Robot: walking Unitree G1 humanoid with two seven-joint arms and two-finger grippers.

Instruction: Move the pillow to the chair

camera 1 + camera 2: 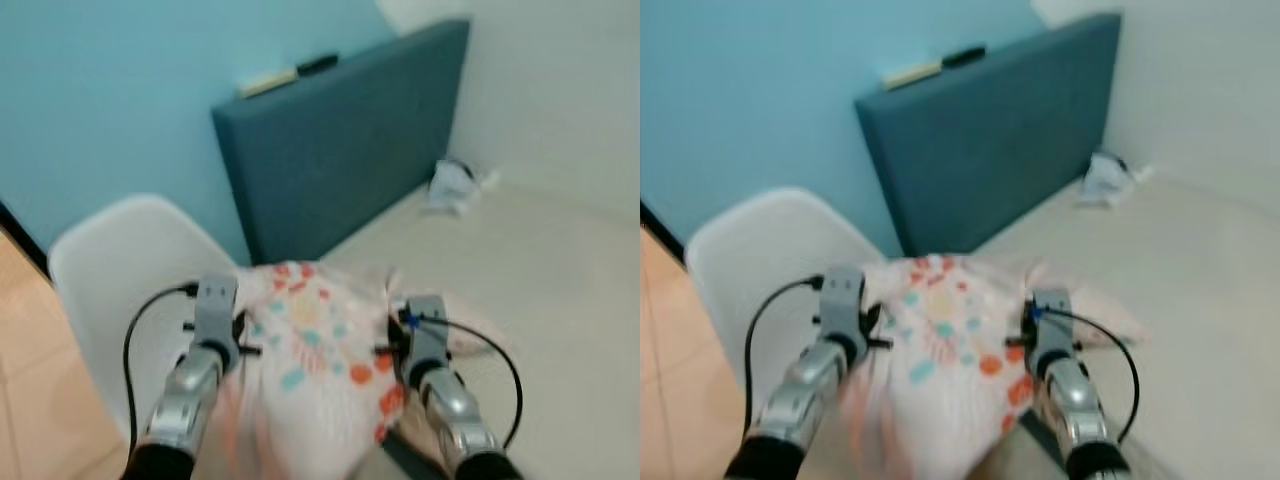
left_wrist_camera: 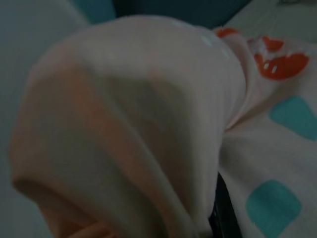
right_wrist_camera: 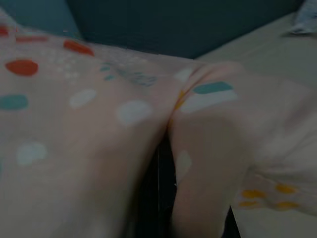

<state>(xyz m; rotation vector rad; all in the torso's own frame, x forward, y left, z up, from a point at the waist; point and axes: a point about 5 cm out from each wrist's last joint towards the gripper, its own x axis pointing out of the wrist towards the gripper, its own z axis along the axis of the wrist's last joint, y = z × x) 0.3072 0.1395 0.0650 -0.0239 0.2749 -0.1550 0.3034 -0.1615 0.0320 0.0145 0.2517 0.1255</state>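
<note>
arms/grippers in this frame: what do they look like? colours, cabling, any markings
Both arms are silver metal with black sleeves near the bottom edge. Left gripper and right gripper sit on grey block-shaped wrist housings with small black fittings. A thin black cable loops out from each housing and back along its arm. The right housing carries a small blue mark. Blur hides finer detail.

We see a pale pink pillow [image 1: 315,350] scattered with orange-red, teal and white spots, plus a few small yellow ones along one edge. Our arms are silver with black cables, and each ends in a grey wrist block. The chair [image 1: 120,270] is plain white. Behind it stands a dark blue-grey headboard [image 1: 345,140] against a light turquoise wall [image 1: 110,90]. The mattress [image 1: 560,290] is cream, the floor [image 1: 30,390] light tan.
</note>
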